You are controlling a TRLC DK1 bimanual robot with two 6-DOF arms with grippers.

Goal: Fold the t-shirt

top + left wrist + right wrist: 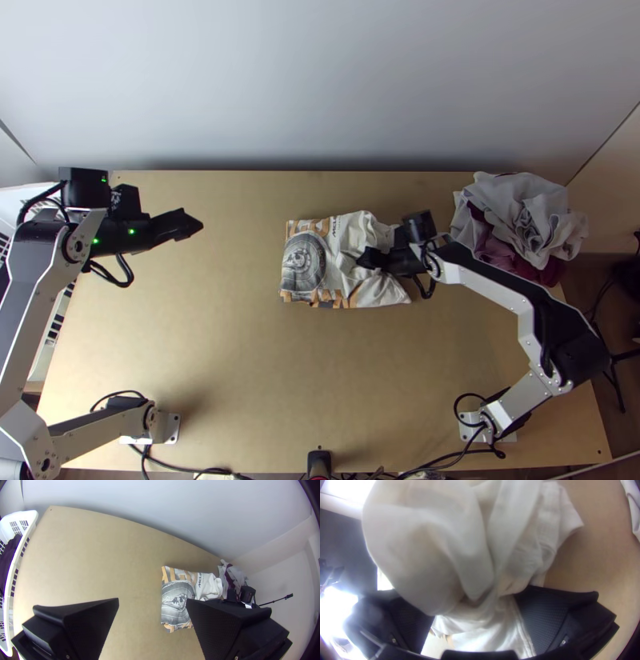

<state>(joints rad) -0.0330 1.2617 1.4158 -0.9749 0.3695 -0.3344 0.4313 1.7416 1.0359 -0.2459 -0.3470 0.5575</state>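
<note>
In the top view, my left gripper [189, 225] is over the table's left part, well away from the t-shirt [304, 262]. In the left wrist view, my left gripper [152, 601] is open, the t-shirt [175, 601] lying farther off. The shirt is folded into a compact shape: a flat part with a grey print and tan patches at left, white cloth rumpled at right. My right gripper [370, 258] is at that white part. Through the right wrist view, my right gripper [479, 601] stands open, with bunched white cloth [466, 546] between and beyond its fingers.
A heap of grey and maroon cloth [520, 220] lies at the table's back right. A white basket [25, 543] with dark cloth stands along the left edge. Bare tabletop [264, 376] stretches in front of the shirt.
</note>
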